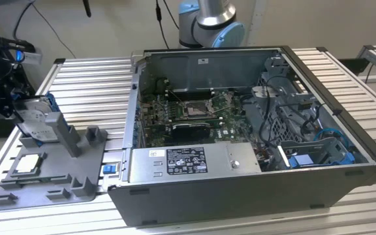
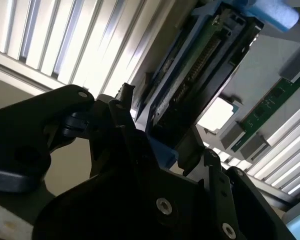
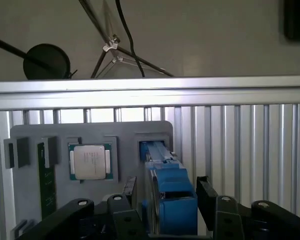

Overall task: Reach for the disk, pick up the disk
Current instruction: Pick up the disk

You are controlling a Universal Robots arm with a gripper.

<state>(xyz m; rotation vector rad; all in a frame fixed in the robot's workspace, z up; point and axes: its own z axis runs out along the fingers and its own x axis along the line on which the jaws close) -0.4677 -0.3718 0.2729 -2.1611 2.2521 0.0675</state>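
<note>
Disk point(image 3: 162, 170) and gripper point(image 3: 167, 182) were together at this moment. In the first wrist view the gripper sat astride the disk, with the blue frame running up through the middle of it. I could not tell whether the gripper was clamped on that frame or only close around it.

The disk stood on edge, its far end seated in a slot of the grey fixture tray point(image 3: 125, 135). In the exterior view the disk point(image 1: 35, 117) was at that view's left, upright beside a tray post.

Near the slot on the same tray lay the square processor chip point(image 3: 90, 161), and beyond it a green memory stick point(image 3: 46, 180). Neither touched the gripper. The tray rested on the slatted aluminium table point(image 1: 90, 88), with the open computer case point(image 1: 240, 196) toward the exterior view's right.

Step in hand, by my judgement: the reach was complete and the grasp was being established. The disk did not appear lifted clear of its slot.

Requirement for the pick-up, as I judged it:
- a confirmed hold on both blue edges;
- withdrawal in line with the slot, so the frame does not bind against the post.
</note>
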